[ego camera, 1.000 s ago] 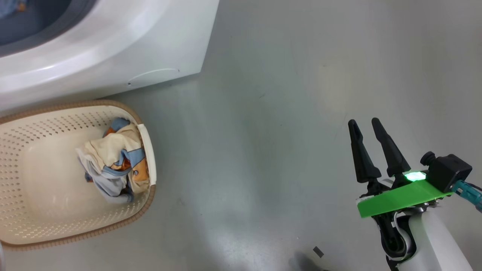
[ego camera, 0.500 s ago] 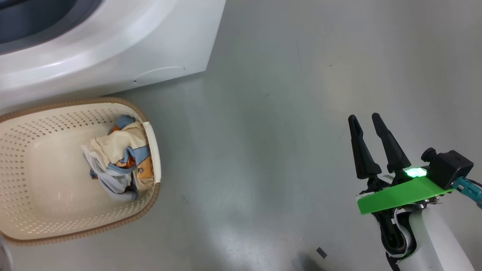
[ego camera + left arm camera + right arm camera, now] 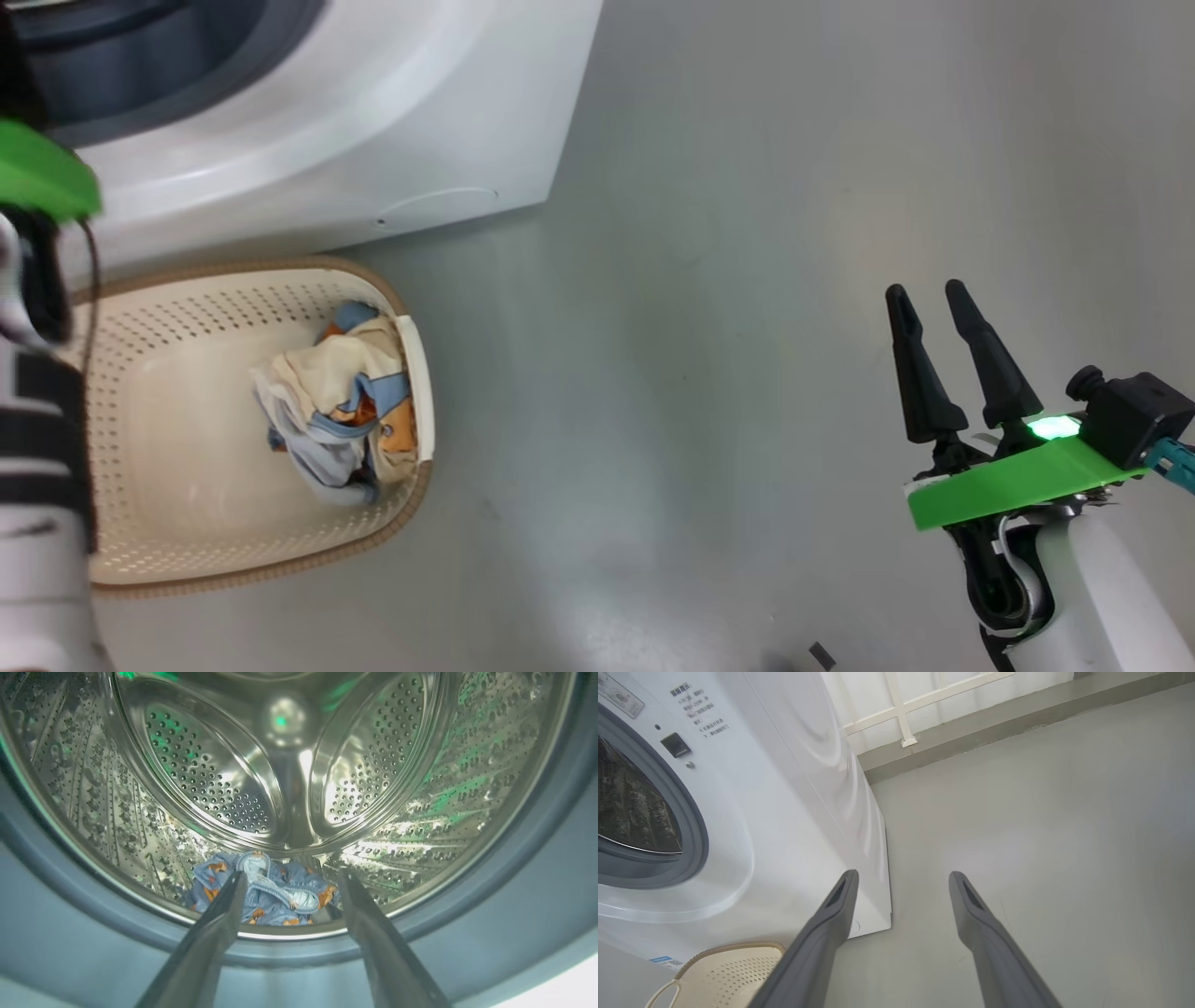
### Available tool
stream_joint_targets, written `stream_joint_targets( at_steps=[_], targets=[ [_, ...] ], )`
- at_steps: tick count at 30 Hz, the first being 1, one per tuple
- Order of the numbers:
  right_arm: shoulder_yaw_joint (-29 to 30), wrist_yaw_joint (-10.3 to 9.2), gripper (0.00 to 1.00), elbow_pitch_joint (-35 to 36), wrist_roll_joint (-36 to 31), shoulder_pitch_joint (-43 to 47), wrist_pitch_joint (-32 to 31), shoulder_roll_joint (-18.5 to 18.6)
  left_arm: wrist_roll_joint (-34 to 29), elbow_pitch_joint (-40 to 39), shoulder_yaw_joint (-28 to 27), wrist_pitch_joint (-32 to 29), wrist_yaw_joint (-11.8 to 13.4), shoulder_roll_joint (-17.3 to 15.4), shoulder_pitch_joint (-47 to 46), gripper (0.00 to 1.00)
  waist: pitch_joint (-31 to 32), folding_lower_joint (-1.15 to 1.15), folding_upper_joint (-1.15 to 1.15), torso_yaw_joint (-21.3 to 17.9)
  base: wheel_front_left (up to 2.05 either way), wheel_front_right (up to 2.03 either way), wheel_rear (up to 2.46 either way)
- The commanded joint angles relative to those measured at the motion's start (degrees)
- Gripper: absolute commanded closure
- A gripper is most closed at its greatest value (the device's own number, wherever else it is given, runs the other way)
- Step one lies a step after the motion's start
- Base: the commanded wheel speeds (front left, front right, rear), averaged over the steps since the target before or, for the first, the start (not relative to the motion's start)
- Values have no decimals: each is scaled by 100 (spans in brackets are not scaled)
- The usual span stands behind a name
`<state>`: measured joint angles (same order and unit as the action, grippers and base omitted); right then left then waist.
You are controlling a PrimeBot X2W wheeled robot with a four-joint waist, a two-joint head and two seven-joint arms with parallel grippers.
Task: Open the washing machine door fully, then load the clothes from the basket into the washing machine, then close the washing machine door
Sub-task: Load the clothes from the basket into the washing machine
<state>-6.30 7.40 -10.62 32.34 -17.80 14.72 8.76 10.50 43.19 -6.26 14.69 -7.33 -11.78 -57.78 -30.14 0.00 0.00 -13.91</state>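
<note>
Left claw [image 3: 293, 873] gapes empty at the drum [image 3: 196, 774] mouth; a blue garment [image 3: 266, 896] (orange prints) lies on the drum's bottom. Right claw [image 3: 927, 291], spread and empty, hangs over the floor [image 3: 700, 373] at right. Clothes [image 3: 336, 411] sit in the basket [image 3: 411, 490], left, beside the washer [image 3: 373, 121].

You had a smooth grey concrete floor [image 3: 709, 280] before you, a small dark scrap [image 3: 821, 655] lying on it, and a white barred frame [image 3: 901, 707] standing above a raised grey ledge [image 3: 971, 732].
</note>
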Motion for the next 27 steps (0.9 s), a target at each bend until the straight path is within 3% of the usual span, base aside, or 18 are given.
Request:
stream_joint_targets(
  at_steps=[1,12,27],
  targets=[
    [-59,9,0,99,-19,133,28,109,-34,-256,-98,30,-14,-159,274,0,231,0,0,186,0,0,0],
    [71,9,0,-24,9,547,28,422,100,-1090,-17,30,-15,247,2050,0,1128,0,0,705,0,0,0],
    [98,9,0,-104,48,1182,28,730,201,-1914,-58,30,-15,376,3977,0,2002,0,0,981,0,0,0]
  ],
)
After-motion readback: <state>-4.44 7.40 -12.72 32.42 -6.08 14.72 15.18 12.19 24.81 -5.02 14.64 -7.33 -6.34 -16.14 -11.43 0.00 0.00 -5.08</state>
